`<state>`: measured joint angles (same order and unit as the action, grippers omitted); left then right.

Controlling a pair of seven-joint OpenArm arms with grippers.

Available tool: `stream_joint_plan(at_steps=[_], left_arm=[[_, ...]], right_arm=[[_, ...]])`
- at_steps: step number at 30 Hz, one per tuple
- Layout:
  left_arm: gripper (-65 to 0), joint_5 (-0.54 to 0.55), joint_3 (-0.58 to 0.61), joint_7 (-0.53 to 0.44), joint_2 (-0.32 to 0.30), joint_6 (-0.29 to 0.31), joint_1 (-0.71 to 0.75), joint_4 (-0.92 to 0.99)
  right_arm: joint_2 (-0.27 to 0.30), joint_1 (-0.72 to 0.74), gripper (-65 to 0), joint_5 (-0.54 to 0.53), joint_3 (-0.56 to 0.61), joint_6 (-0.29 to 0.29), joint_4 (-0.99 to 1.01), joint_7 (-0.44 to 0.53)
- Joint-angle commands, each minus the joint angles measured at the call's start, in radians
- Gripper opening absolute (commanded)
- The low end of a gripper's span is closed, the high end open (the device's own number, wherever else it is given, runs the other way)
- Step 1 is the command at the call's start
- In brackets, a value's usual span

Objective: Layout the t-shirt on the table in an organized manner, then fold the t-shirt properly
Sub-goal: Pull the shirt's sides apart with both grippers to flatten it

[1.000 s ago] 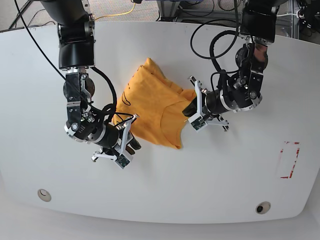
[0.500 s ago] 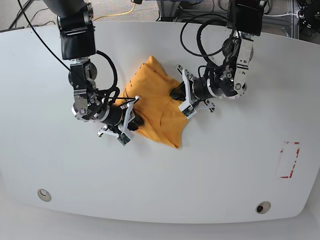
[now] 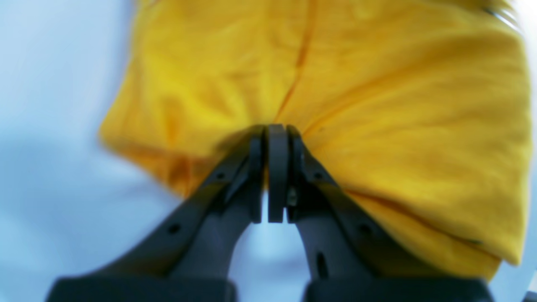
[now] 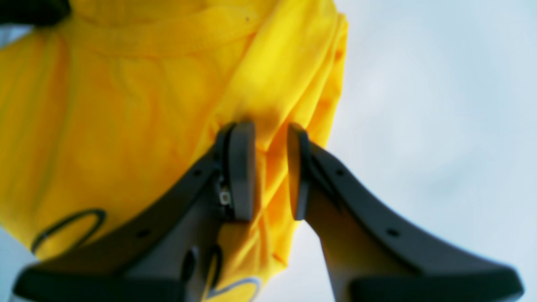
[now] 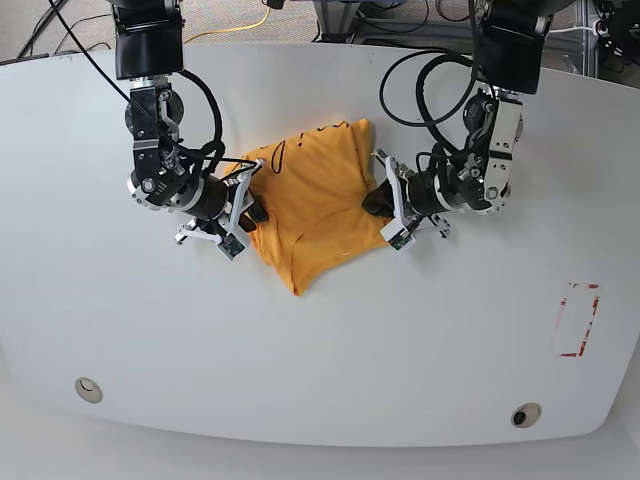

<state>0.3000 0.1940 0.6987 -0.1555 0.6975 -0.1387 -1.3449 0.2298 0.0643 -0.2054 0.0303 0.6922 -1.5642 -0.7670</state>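
The orange-yellow t-shirt (image 5: 320, 195) lies bunched on the white table (image 5: 400, 340) between my two arms, with a black line drawing near its far edge. My left gripper (image 5: 375, 203) is at the shirt's right side in the base view. Its jaws are pressed together, pinching an edge of the t-shirt (image 3: 377, 105) at the left gripper's (image 3: 270, 128) tips. My right gripper (image 5: 255, 212) is at the shirt's left side. In the right wrist view the right gripper (image 4: 271, 134) is part open around a thick fold of the t-shirt (image 4: 126, 105), and cloth fills the gap.
A red-tape rectangle (image 5: 578, 320) marks the table at the right. Two round grommets (image 5: 88, 390) (image 5: 526, 414) sit near the front edge. Black cables loop above both arms at the table's far side.
Both grippers have moved with the shirt: it has been pulled and turned, its drawing now faces the far edge, and a corner points toward the front.
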Motion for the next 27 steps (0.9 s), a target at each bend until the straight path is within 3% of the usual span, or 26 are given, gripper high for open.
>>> stream_joint_plan(at_steps=[1,13,27], left_arm=[[-65.0,0.008,-0.004,-0.009,-0.019,0.001,-0.045,-0.009],[-65.0,0.009,-0.012,0.032,-0.037,0.001,-0.083,-0.098],[-65.0,0.008,-0.004,0.094,-0.039,0.001,-0.052,-0.328]], right_arm=[[0.006,-0.016,-52.6,-0.013,-0.013,0.006,-0.066,0.011],[0.006,-0.040,-52.6,-0.012,-0.014,0.006,-0.143,-0.001],[-0.014,0.056,-52.6,-0.019,-0.066,0.006,-0.384,-0.254]])
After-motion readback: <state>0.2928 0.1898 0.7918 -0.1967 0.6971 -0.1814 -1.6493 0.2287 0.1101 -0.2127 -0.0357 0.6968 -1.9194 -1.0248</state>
